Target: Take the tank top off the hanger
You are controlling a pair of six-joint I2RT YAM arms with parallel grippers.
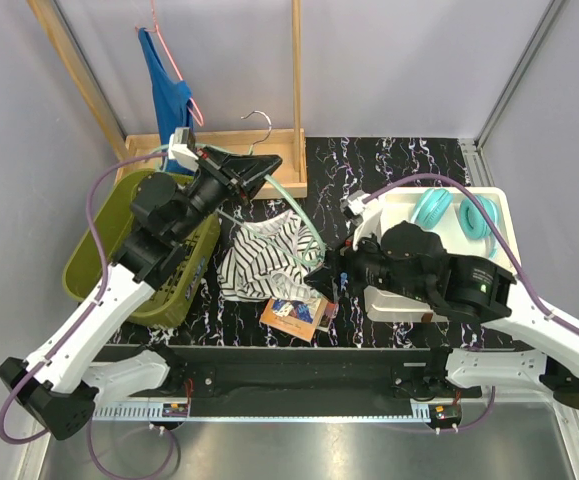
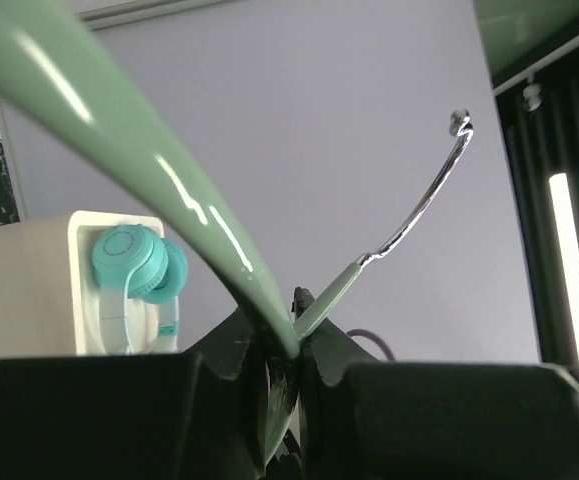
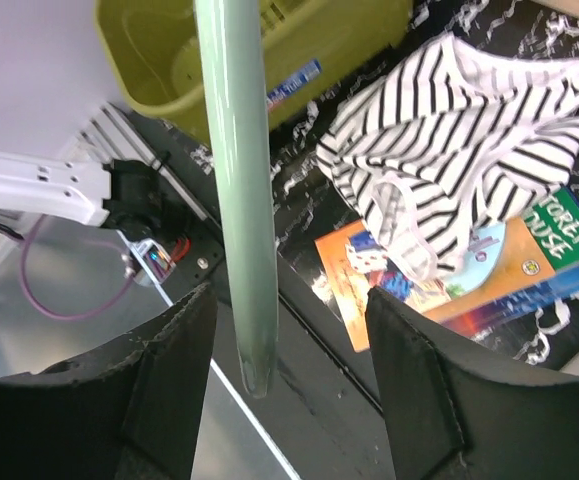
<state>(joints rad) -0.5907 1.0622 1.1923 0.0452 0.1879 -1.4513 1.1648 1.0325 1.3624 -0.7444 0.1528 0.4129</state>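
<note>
striped tank top is off the hanger, crumpled on the black table, 1 edge over a book. i see the green hanger in the air: left gripper clamped on its neck below the hook, right gripper with 2 fingers apart, the arm's tip between them, untouched. olive bin sits left of the top.

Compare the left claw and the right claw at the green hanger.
The left claw is shut on the hanger by its hook; the right claw stands open. The left claw touches it; the right claw only straddles an arm's tip. Both are at the same hanger.
</note>
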